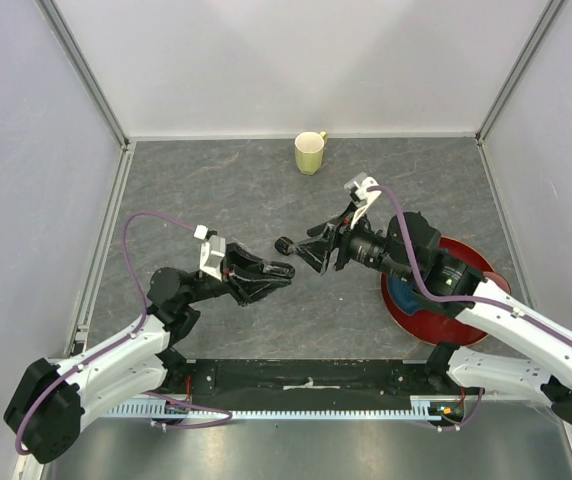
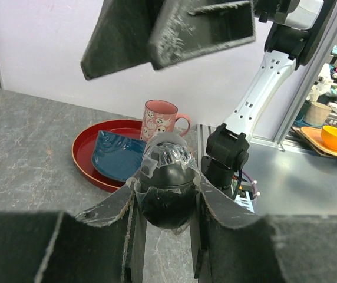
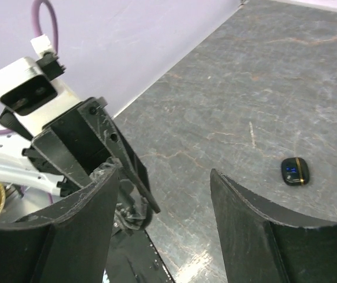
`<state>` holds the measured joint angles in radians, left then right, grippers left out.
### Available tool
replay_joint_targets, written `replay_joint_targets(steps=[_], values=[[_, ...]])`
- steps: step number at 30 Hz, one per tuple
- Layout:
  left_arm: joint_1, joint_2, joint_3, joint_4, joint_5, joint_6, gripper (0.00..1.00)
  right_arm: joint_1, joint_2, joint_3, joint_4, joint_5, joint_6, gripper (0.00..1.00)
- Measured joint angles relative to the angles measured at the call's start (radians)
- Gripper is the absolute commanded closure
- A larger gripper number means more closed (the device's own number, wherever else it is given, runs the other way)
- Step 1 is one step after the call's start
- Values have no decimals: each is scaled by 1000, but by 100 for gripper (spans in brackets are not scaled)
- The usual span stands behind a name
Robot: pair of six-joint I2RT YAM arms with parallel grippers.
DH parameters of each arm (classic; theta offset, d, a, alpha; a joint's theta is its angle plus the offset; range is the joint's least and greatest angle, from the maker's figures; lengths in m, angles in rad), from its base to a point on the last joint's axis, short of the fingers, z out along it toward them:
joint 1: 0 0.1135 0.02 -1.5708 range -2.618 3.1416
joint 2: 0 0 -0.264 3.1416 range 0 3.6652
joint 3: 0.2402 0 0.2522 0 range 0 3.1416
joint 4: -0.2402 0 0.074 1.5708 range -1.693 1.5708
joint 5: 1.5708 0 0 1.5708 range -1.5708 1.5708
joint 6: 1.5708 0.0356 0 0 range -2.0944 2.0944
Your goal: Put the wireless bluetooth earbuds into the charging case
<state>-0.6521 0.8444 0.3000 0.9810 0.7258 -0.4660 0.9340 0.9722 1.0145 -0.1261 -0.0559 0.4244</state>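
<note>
Left gripper [image 2: 167, 213] is clamped on the charging case [image 2: 167, 197], a glossy black pod with a clear top, pinched from both sides. The right gripper [image 1: 304, 250] faces it from roughly 2 o'clock in the top view, fingers spread wide with nothing between them. Close to the left gripper's tip at about 1 o'clock, a small black piece [image 3: 294, 171] with a gold line lies flat on the surface [image 1: 216, 190]; can't tell if that's an earbud tbh. Out at 4 o'clock under the right arm there's a red plate [image 2: 89, 154] with a blue dish [image 2: 116, 157] on it and a pink mug [image 2: 159, 118] at its edge. A yellow-green mug [image 1: 310, 152] sits way off at 12.
</note>
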Motion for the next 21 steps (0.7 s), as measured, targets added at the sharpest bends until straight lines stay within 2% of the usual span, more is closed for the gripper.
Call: replay_joint_targets(steps=[4,7,10,13,17,21], values=[[0,0,0,-7,-14,0,98,0,39,-1,16,-96,11,39],[0,0,0,-8,-18,0,98,0,80,-14,18,-169,27,41],[2,3,0,-37,-18,0,98,-2,92,-21,24,-202,35,40],[2,3,0,-38,-19,0,98,0,84,-26,20,-208,35,33],[2,4,0,-37,-35,1,98,4,53,-36,-5,-139,32,27],[2,10,2,-72,-77,3,98,5,-10,-61,-27,47,55,22]])
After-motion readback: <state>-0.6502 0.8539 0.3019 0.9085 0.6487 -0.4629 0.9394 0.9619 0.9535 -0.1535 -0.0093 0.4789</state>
